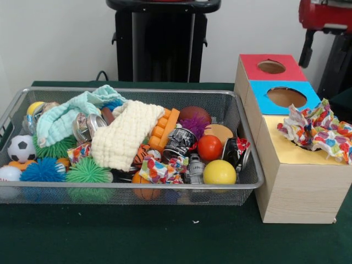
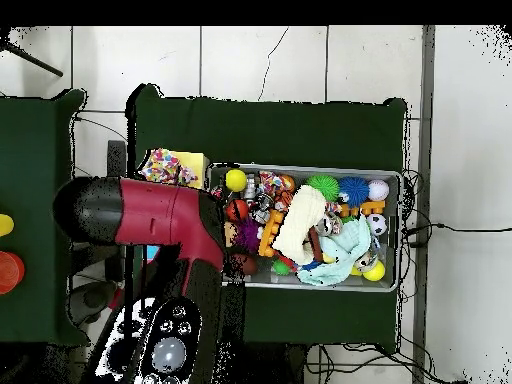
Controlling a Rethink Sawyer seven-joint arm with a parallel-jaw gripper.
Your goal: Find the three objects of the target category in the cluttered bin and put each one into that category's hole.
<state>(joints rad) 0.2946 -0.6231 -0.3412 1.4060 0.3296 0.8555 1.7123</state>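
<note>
Currently the arm (image 2: 150, 215) shows in both views: overhead, a red and black link lying across the wooden box, its black end over the bin's box-side edge. The gripper itself can't be made out under that link, so I cannot tell whether it is spread or pinching anything. In the front view the black pedestal (image 1: 163, 38) shows at the top, with a red arm part (image 1: 324, 14) at the upper right corner. The bin (image 1: 242, 129) sits on the green table (image 1: 165, 236), just beside the wooden box (image 1: 300, 190). 1 confetti cloth (image 1: 316, 129) lies crumpled on the box's yellow top section (image 1: 280, 146), covering where its hole would be; the blue section (image 1: 286, 98) and red section (image 1: 272, 67) have open round holes. A 2nd confetti cloth (image 1: 159, 170) is in the bin near the front rim, beside the yellow ball (image 1: 219, 172). A 3rd confetti cloth (image 1: 78, 152) peeks out under the cream waffle-knit cloth (image 1: 126, 135). The mint-green towel (image 1: 66, 115) lies at the bin's back left, with spiky balls (image 1: 88, 171) in front.
</note>
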